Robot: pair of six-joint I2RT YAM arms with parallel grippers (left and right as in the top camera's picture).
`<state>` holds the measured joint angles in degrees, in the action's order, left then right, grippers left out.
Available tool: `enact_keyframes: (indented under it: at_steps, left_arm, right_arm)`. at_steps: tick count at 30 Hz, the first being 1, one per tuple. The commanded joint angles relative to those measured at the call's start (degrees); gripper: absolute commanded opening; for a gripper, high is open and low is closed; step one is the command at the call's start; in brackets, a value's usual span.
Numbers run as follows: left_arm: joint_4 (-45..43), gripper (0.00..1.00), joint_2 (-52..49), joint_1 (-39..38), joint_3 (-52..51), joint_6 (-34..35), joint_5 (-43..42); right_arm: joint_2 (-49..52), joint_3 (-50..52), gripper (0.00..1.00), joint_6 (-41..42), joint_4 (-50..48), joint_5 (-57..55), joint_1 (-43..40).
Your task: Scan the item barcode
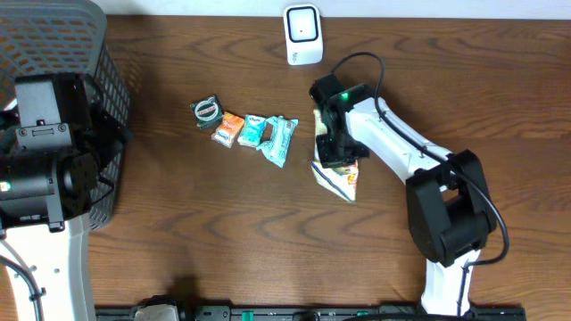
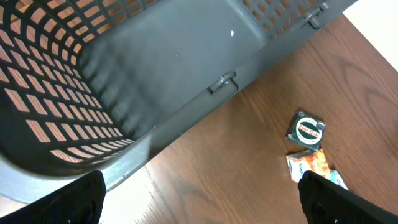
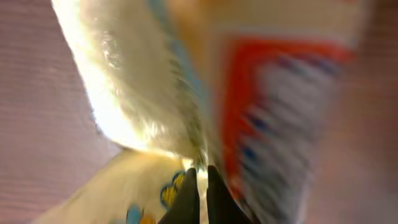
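Right now, from above, the right gripper (image 1: 339,152) sits in the middle right of the frame. It is closed tight on a crinkly cream and yellow snack packet (image 1: 344,182) that lies on the brown wooden table (image 1: 223,232). The small white scanner box (image 1: 303,35) stands at the top middle, near the packet but not touching it. A row of small things lies left of the packet: a small dark square packet with a round white label (image 1: 207,111), an orange packet (image 1: 230,130), a teal packet (image 1: 253,131) and a pale blue packet (image 1: 280,141). The left arm (image 1: 45,160) is at the far left, over a dark grey plastic basket (image 1: 53,36).

From the left wrist, the left gripper (image 2: 199,202) has its two fingers far apart at the bottom corners, with nothing between them. The basket fills the upper left. The dark square packet and the orange packet show at the lower right.

From the right wrist, the two dark fingertips (image 3: 186,193) are pressed together at the bottom middle, pinching a thin bit of the snack packet. It is very close and blurry, and no barcode can be seen.

Things could go wrong from here. The pinch is on a thin, floppy bit, so the snack packet may slip out or droop when it goes up. Its barcode may also face away from the scanner box, and then it would not read.
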<state>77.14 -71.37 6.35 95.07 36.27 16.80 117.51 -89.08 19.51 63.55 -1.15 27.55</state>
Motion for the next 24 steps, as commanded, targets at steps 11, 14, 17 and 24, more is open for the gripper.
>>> enact_keyframes:
  at_steps: [11,14,17,24]
  left_arm:
    - [0.20,0.98,-0.13,0.28,-0.31,0.92,0.57]
    - [0.20,0.98,-0.13,0.28,-0.31,0.92,0.57]
    - [0.20,0.98,-0.13,0.28,-0.31,0.90,0.57]
    - [0.20,0.98,-0.15,0.28,-0.31,0.90,0.57]
  right_arm:
    - [-11.76,1.44,0.01,0.24,1.57,-5.60,-0.04]
    - [-10.25,9.57,0.01,3.21,-2.78,-4.90,0.11]
    - [-9.62,16.41,0.01,3.19,-8.83,-0.55,0.11]
    - [-10.32,17.64,0.01,3.61,-6.25,0.15,-0.11]
